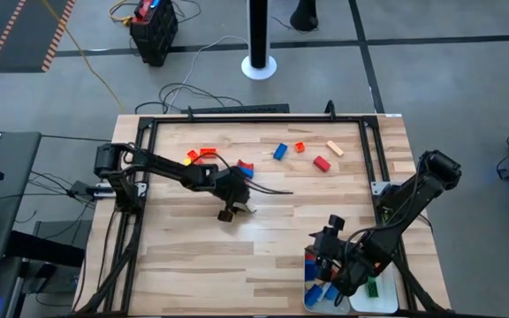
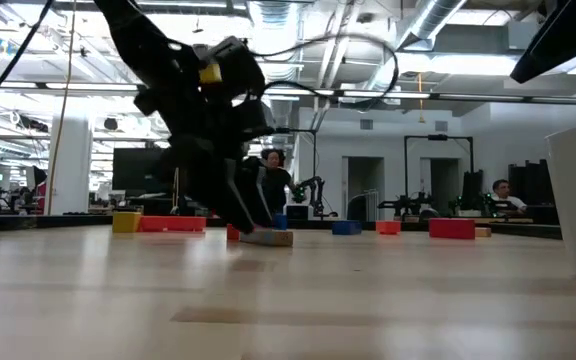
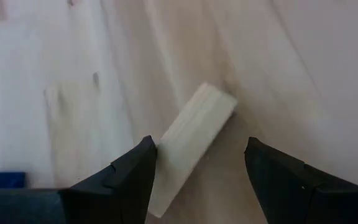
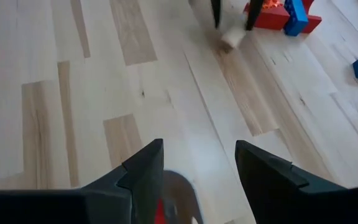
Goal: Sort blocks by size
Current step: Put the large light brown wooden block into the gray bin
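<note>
A long tan block (image 3: 191,134) lies flat on the wooden table, slantwise between the open fingers of my left gripper (image 3: 201,149). The gripper is near the table's middle (image 1: 234,210) and slants down at the block (image 2: 266,237). Other blocks lie farther back: orange and red ones (image 1: 200,156), a red and blue pair (image 1: 244,168), a blue (image 1: 280,151), an orange (image 1: 300,147), a tan (image 1: 335,148) and a red (image 1: 322,163). My right gripper (image 1: 332,231) hangs open over the table by the trays, nothing between its fingers (image 4: 199,149). My left gripper stands astride the tan block. One finger (image 3: 138,165) is right against the block's long side (image 3: 166,152), near its closer end. I cannot tell whether it touches. The other finger is clear of the block, which rests flat on the table.
Two white trays stand at the near right corner, one (image 1: 312,305) holding blue blocks, the other (image 1: 385,300) a green block. A black frame (image 1: 254,117) borders the table's far edge and both sides. Bare wood lies between the two grippers.
</note>
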`<state>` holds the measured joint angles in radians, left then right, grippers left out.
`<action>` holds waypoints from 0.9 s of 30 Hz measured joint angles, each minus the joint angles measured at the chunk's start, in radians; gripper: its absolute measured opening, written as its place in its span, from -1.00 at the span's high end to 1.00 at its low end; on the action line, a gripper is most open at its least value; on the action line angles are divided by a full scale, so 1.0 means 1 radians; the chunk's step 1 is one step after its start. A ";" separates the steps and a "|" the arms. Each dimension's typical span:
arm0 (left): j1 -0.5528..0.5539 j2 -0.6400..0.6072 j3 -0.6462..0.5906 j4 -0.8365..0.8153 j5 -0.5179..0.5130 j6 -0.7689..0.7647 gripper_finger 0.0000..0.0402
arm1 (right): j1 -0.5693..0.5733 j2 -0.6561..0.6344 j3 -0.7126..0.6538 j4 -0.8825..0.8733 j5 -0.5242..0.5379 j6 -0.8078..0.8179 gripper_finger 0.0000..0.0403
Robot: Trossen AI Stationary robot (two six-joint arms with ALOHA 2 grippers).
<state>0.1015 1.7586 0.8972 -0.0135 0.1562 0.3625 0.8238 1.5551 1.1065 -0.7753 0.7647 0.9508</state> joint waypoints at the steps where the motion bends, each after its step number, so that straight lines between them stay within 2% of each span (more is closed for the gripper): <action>1: 0.007 0.007 0.002 0.003 0.001 -0.001 -0.17 | 0.000 0.000 0.000 0.004 0.001 -0.007 -0.12; 11: -0.002 0.057 0.015 0.002 0.005 0.019 -0.11 | 0.002 0.001 0.001 0.035 0.008 -0.012 -0.12; 15: -0.007 0.057 0.014 0.008 -0.032 -0.018 0.04 | 0.003 0.001 0.001 0.039 0.008 -0.010 -0.12; 18: -0.008 0.057 0.014 0.007 -0.037 -0.050 0.25 | 0.004 0.001 0.001 0.043 0.023 -0.010 -0.12; 23: -0.024 0.039 0.011 0.037 -0.047 -0.118 0.76 | 0.008 0.001 0.001 0.044 0.143 -0.026 -0.12; 27: -0.052 -0.017 0.011 0.171 -0.033 -0.170 0.75 | 0.008 0.002 0.000 0.063 0.314 -0.044 -0.12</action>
<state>0.0492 1.7413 0.9077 0.1579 0.1232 0.1928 0.8320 1.5568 1.1061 -0.7126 1.0789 0.9067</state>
